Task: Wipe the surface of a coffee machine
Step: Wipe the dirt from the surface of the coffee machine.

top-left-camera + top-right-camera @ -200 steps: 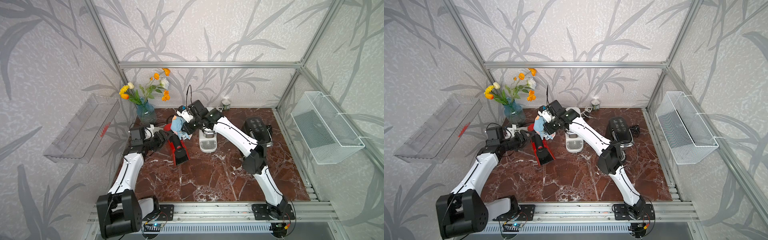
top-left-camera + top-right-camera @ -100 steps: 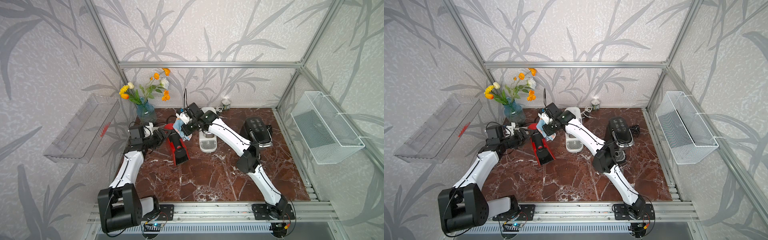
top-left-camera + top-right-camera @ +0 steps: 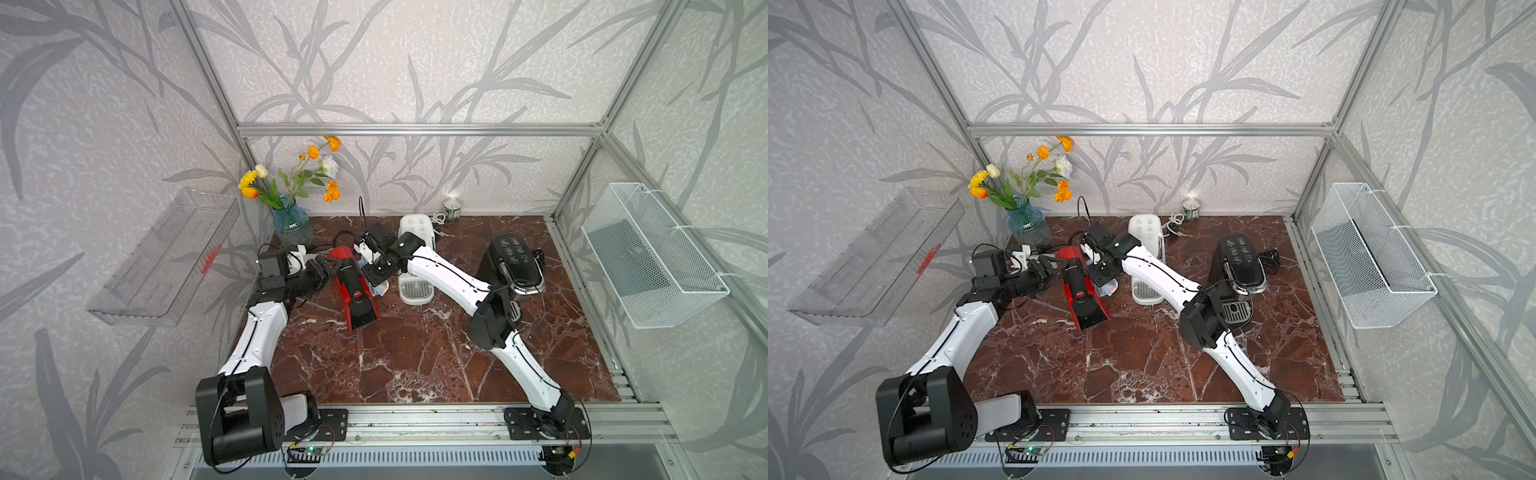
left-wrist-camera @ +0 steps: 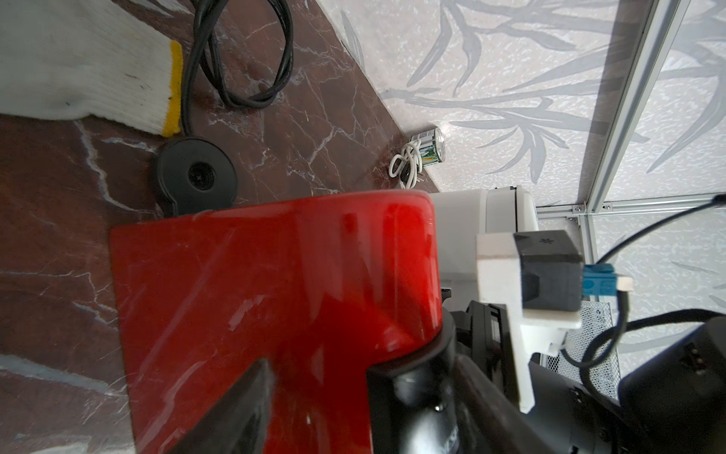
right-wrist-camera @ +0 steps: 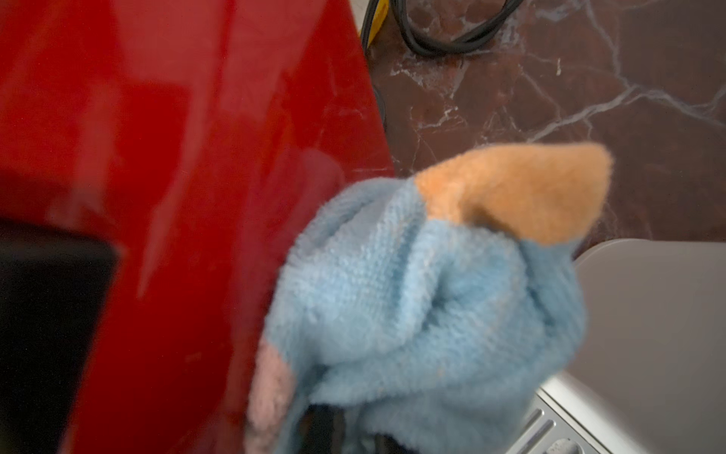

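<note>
A red coffee machine (image 3: 356, 291) (image 3: 1082, 299) stands left of centre on the marble table. My left gripper (image 3: 326, 266) (image 4: 361, 408) straddles its rear upper part, one finger (image 4: 235, 412) against the red shell (image 4: 275, 295), but stays part open. My right gripper (image 3: 376, 275) (image 5: 341, 432) is shut on a light-blue cloth with orange and pink patches (image 5: 432, 306) (image 3: 1111, 289). The cloth presses against the machine's right side (image 5: 176, 196), part way down. The right fingertips are mostly buried in the cloth.
A white coffee machine (image 3: 415, 257) stands right beside the cloth and a black one (image 3: 515, 262) further right. A flower vase (image 3: 291, 226), a small can (image 3: 451, 210), a white glove (image 4: 86, 59) and a black cable (image 4: 243, 59) lie behind. Wall baskets (image 3: 652, 257) (image 3: 162, 257) hang on both sides.
My right gripper has carried the cloth from the red machine's top rear down along its right side toward the table. The left gripper has stayed still, part open.
</note>
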